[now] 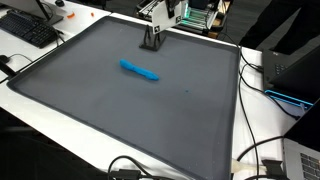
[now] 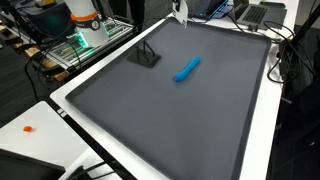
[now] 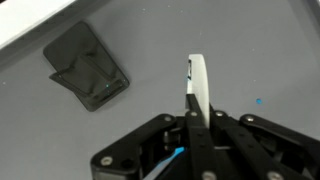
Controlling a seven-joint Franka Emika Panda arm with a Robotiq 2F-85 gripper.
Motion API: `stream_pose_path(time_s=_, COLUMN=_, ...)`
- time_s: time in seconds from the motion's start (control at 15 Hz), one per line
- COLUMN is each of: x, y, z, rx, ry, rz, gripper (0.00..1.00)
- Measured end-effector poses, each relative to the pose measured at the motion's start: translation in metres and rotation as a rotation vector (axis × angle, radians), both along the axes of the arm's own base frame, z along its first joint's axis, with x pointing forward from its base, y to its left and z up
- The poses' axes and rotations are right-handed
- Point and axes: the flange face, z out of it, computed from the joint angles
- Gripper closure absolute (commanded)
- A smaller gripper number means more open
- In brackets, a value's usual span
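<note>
Black fingers (image 3: 178, 126) fill the bottom of the wrist view. They are pressed fully together around a flat white plate (image 3: 200, 85), which juts up from them toward the frame's centre above the dark grey counter mat (image 3: 260, 50). A black wedge-shaped plastic stand (image 3: 88, 68) lies on the mat in the upper left. In both exterior views the stand sits near the mat's top edge, and a blue roll of modelling dough (image 1: 139, 70) lies on the mat near mid-frame, apart from the stand.
</note>
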Motion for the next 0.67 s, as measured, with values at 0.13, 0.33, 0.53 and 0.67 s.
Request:
stream_pose_path(time_s=0.13, x=0.014, y=0.008, z=-0.004, rx=-0.023, ry=0.008, rz=0.101, gripper=0.99)
stream_pose_path(time_s=0.33, x=0.033, y=0.018, z=-0.012, rx=-0.062, ry=0.016, rz=0.249, gripper=0.96)
stream_pose_path(time_s=0.53, x=0.037, y=0.020, z=-0.015, rx=-0.062, ry=0.018, rz=0.256, gripper=0.96)
stream_pose_path(time_s=0.67, x=0.037, y=0.019, z=-0.014, rx=-0.062, ry=0.016, rz=0.255, gripper=0.96)
